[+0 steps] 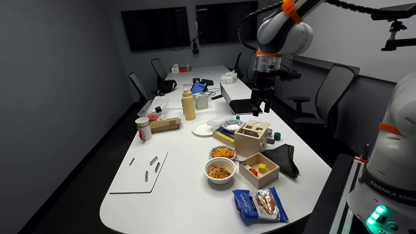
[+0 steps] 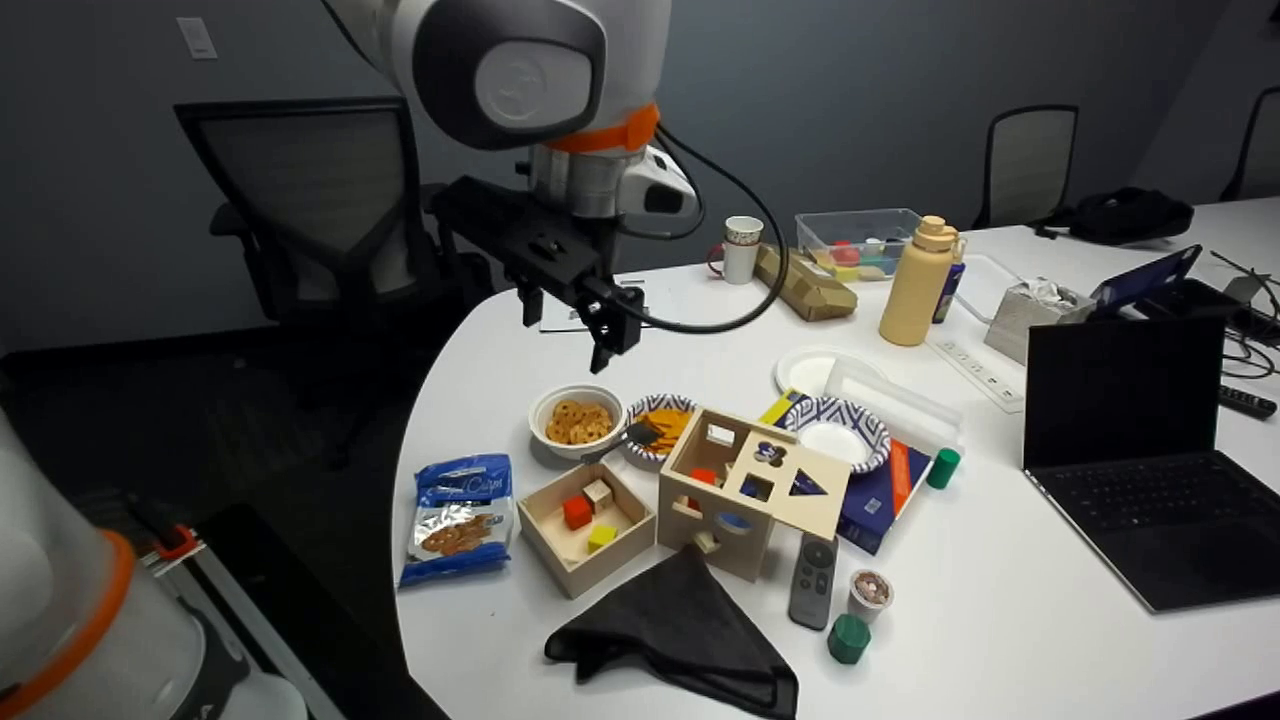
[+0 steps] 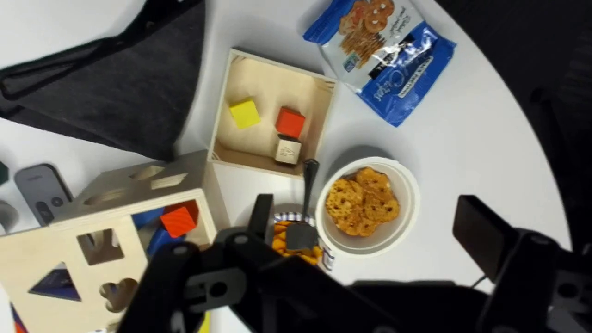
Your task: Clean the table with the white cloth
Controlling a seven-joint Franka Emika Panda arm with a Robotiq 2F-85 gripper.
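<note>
No white cloth shows in any view. A black cloth lies folded and creased on the white table, beside the wooden shape box. The cloth also shows in an exterior view and at the upper left of the wrist view. My gripper is open and empty, held high above the table. In the wrist view its fingers stand wide apart, with the bowl of pretzel crisps below and between them. The cloth is off to the side of the fingers, apart from them.
A wooden shape box and an open wooden tray with blocks stand by the cloth. Also there are a snack bag, a patterned bowl of orange chips, a remote, a laptop, a bottle and a whiteboard sheet.
</note>
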